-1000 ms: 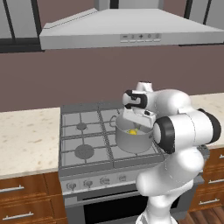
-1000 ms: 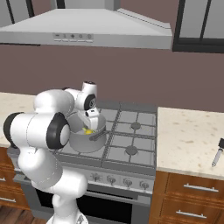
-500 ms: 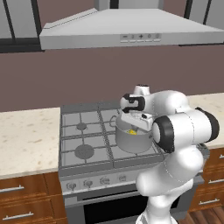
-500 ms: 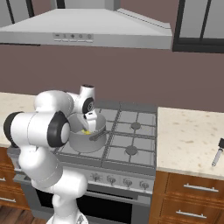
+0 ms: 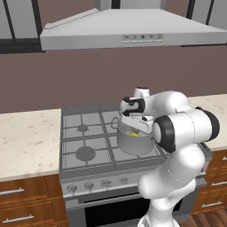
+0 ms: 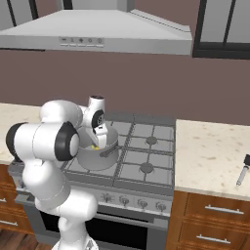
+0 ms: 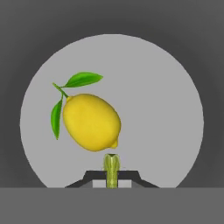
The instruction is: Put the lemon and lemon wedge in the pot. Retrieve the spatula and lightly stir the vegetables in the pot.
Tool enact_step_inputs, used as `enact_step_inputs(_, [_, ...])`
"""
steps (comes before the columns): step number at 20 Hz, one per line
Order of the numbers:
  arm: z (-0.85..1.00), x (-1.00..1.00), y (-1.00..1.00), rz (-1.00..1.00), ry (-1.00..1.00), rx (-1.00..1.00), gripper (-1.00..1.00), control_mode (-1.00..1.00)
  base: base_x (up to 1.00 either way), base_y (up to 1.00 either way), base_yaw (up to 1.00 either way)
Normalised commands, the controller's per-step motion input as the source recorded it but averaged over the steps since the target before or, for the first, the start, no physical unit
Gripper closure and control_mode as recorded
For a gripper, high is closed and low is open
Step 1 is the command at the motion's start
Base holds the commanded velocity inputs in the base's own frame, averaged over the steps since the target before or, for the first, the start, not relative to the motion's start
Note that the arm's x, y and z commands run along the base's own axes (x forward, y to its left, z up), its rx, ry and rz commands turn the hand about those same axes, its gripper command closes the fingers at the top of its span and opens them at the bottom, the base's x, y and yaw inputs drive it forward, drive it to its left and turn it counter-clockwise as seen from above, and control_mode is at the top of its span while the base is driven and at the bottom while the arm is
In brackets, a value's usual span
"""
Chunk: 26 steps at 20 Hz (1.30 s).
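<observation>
The grey metal pot (image 5: 134, 144) (image 6: 95, 158) stands on the stove's front burner beside the arm. A yellow lemon (image 7: 91, 122) with two green leaves lies on the pot's pale floor (image 7: 166, 109). My gripper (image 7: 111, 174) (image 5: 135, 126) (image 6: 98, 140) points down into the pot from just above its rim. It is shut on a thin yellow-green lemon wedge (image 7: 111, 168), seen edge-on between the tips, close to the lemon. A dark-handled spatula (image 6: 242, 171) lies on the right counter, far from the hand.
The gas stove (image 5: 84, 137) (image 6: 146, 156) has several burners with grey grates and a row of knobs along its front. A range hood (image 5: 133, 33) hangs above. Beige counters (image 5: 26, 142) (image 6: 210, 156) flank the stove on both sides.
The hand has shifted slightly left and lower over the pot, still with the wedge between its tips. The lemon lies in the pot as before.
</observation>
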Motion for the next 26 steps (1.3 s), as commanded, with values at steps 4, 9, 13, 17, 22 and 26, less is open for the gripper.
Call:
enact_step_inputs(4, [0.0,0.01,0.0,0.0,0.0,0.0,-1.0,-1.0,0.0,0.0,0.0])
enact_step_inputs(9, [0.1,-0.05,0.0,0.0,-0.05,0.0,-1.0,-1.0,0.0,0.0,0.0])
enact_step_inputs(13, [0.58,-0.21,0.04,0.09,-0.05,0.01,-1.0,-1.0,0.0,0.0,0.0])
enact_step_inputs(17, [0.8,-0.42,0.01,0.2,0.0,0.03,-1.0,-1.0,0.0,0.0,0.0])
enact_step_inputs(22, [0.74,-0.51,0.0,0.21,0.0,0.0,-1.0,-1.0,0.0,0.0,0.0])
enact_step_inputs(26, [0.69,-0.62,-0.04,0.19,-0.01,0.0,-1.0,-1.0,0.0,0.0,0.0])
